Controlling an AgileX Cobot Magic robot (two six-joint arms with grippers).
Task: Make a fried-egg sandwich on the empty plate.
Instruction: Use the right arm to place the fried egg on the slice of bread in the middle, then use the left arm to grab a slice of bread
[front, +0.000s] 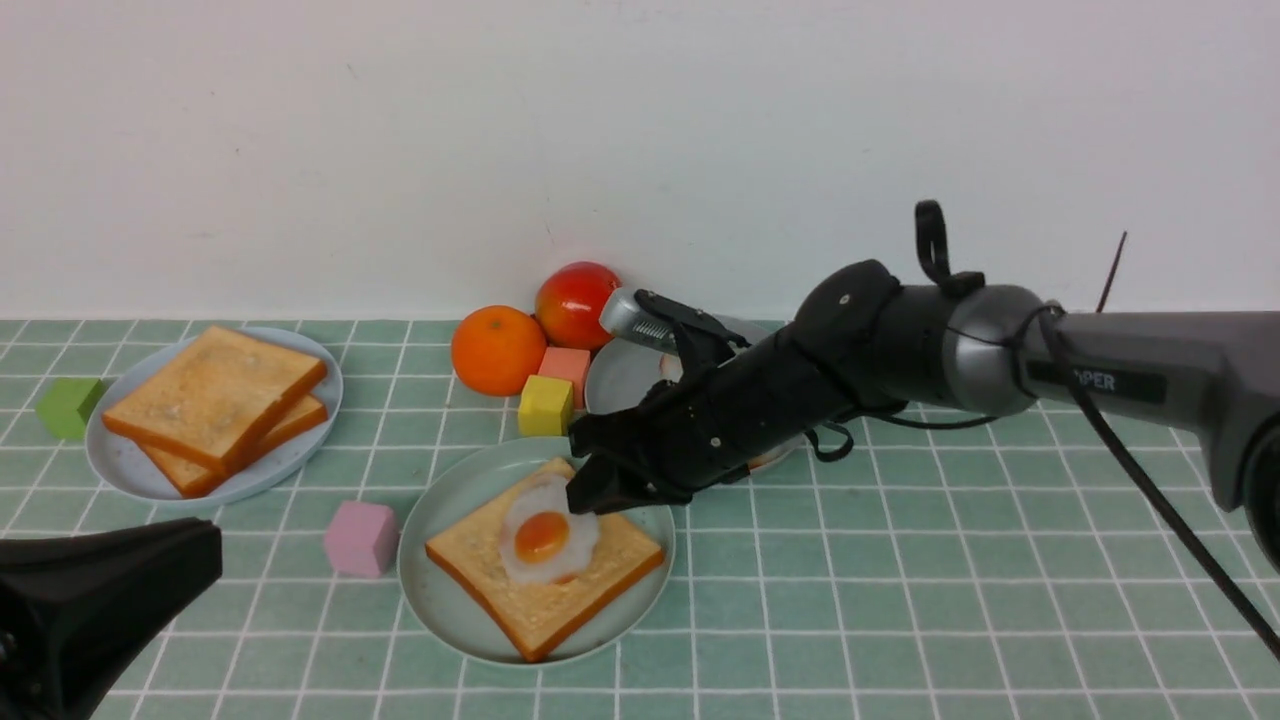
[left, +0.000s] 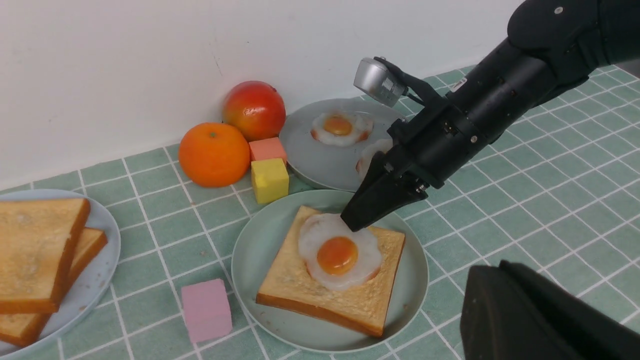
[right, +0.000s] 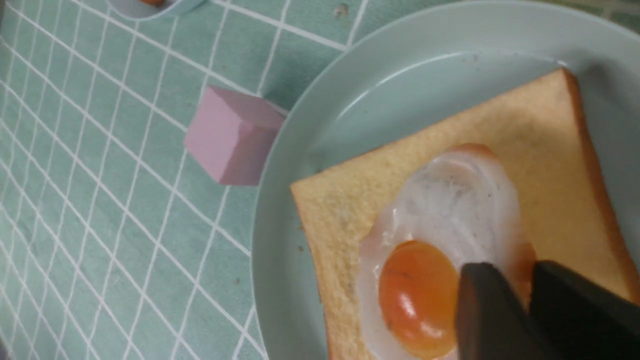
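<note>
Reaching in from the right with the right gripper (front: 582, 488), fingertips down at the edge of the fried egg (front: 547, 530), jaws parted by a narrow gap, with a bit of egg and toast showing between them in the right wrist view. Perhaps touching the egg white, though hard to be sure with the tips so blurred there. Under the egg, a single toast slice (front: 540, 625), lying flat and turned cornerwise on the mint-green plate (front: 440, 600), near the middle of the tiled table (front: 900, 600). Orange yolk up, with white spread around it. At the near left corner of the front view, the left gripper (front: 212, 550), jaws pressed together, well apart from the food. Just beside the mint-green plate, on its left, a pink block (front: 361, 539). Farther left, a pale grey-blue plate (front: 318, 440) with two toast slices (front: 215, 400) on it, one lying partly over the other, and a green block (front: 68, 407) beside its rim. Behind the mint-green plate, a yellow block (front: 546, 405) and a coral block (front: 566, 367), close to an orange (front: 498, 350) and a red fruit (front: 577, 304). Behind the right gripper, a second grey-blue plate (front: 620, 380), partly hidden, with two more fried eggs (left: 341, 128) on it in the left wrist view.
</note>
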